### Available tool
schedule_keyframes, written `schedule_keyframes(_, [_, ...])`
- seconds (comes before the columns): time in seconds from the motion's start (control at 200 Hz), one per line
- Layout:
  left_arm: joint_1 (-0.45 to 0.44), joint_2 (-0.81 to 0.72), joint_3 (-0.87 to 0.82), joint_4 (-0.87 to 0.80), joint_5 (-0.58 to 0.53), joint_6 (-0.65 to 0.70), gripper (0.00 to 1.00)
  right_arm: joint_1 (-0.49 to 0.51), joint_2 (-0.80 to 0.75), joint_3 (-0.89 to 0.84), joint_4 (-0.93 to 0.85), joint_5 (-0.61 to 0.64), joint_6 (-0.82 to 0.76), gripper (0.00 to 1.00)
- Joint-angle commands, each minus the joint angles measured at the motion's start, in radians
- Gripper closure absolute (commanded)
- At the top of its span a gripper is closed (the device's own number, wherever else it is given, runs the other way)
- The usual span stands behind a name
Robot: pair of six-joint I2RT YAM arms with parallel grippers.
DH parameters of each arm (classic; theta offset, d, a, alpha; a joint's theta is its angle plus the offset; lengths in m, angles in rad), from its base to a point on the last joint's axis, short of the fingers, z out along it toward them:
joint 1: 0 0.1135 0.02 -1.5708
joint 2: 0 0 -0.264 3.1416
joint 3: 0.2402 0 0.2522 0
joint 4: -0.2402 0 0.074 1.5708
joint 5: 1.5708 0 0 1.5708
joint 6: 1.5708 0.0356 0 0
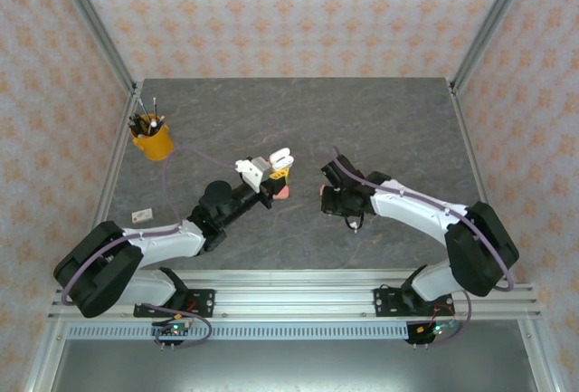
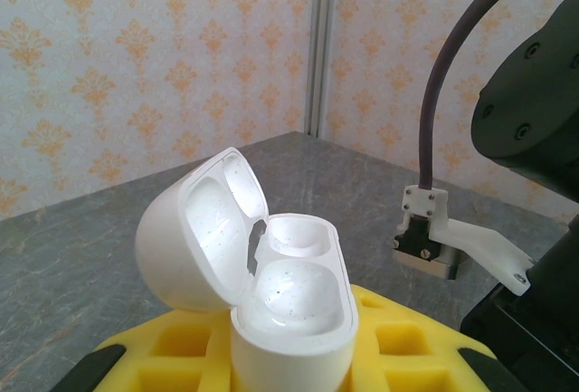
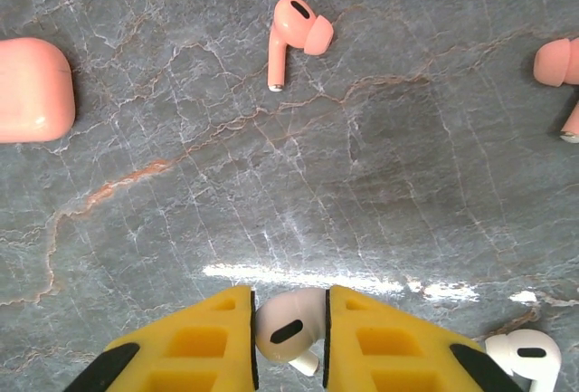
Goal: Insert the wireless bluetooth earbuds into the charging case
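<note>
**Left arm (image 1: pixel 163 243).** Its jaws are clamped on the base of the white charging case (image 2: pixel 291 306). The yellow pads (image 2: pixel 154 356) sit on either side of it along the bottom edge of the left wrist view. The case stands upright with its lid (image 2: pixel 204 229) swung open toward the left of the frame, and two hollow wells show in the base. In the top view the case (image 1: pixel 279 158) is held just left of centre frame, over the grey marbled counter (image 1: pixel 389 120).

**Right arm (image 1: pixel 434 215).** Its jaws are pinching a white earbud (image 3: pixel 288 324) between the yellow pads (image 3: pixel 213 342) at bottom centre of the right wrist view, low over the counter. Whether this earbud touches the surface cannot be told.

**Other task items, right wrist view.**
- A second white earbud (image 3: pixel 523 354) lies on the counter in the lower right corner, just beside the right-hand pad.
- A coral-pink earbud (image 3: pixel 294 34) lies at upper centre, with its stem pointing down the frame.
- Another coral-pink earbud (image 3: pixel 559 71) sits at the right edge, partly cut off.
- A closed coral-pink case (image 3: pixel 32 89) sits at the left edge, also partly cut off and well apart from the nearer pink earbud.

**Also noted.** A yellow cup of pens (image 1: pixel 151 141) stands at the upper left of the counter in the top view.
</note>
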Motion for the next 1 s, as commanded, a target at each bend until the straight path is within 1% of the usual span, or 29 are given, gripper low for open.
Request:
schedule_keyframes(0.0, [-0.002,-0.021,0.023,0.006,0.002,-0.002,1.0,-0.006,-0.029,-0.016,0.024,0.033,-0.014,0.79])
schedule_keyframes(0.16, [-0.003,-0.022,0.023,0.003,0.004,-0.001,1.0,-0.011,-0.071,-0.004,0.022,0.031,-0.016,0.79])
schedule_keyframes(0.385, [-0.002,-0.033,0.034,-0.014,0.016,0.002,1.0,-0.018,-0.156,0.077,-0.015,0.028,-0.021,0.79])
schedule_keyframes(0.721, [-0.003,-0.036,0.063,-0.031,0.029,0.006,1.0,-0.028,-0.23,0.317,-0.055,0.041,-0.09,0.78])
schedule_keyframes(0.861, [-0.003,-0.032,0.091,-0.045,0.035,0.016,1.0,-0.029,-0.227,0.412,-0.029,0.028,-0.117,0.78])
schedule_keyframes(0.996, [-0.003,-0.004,0.136,-0.046,0.038,0.017,1.0,-0.029,-0.222,0.453,0.051,-0.007,-0.127,0.78])
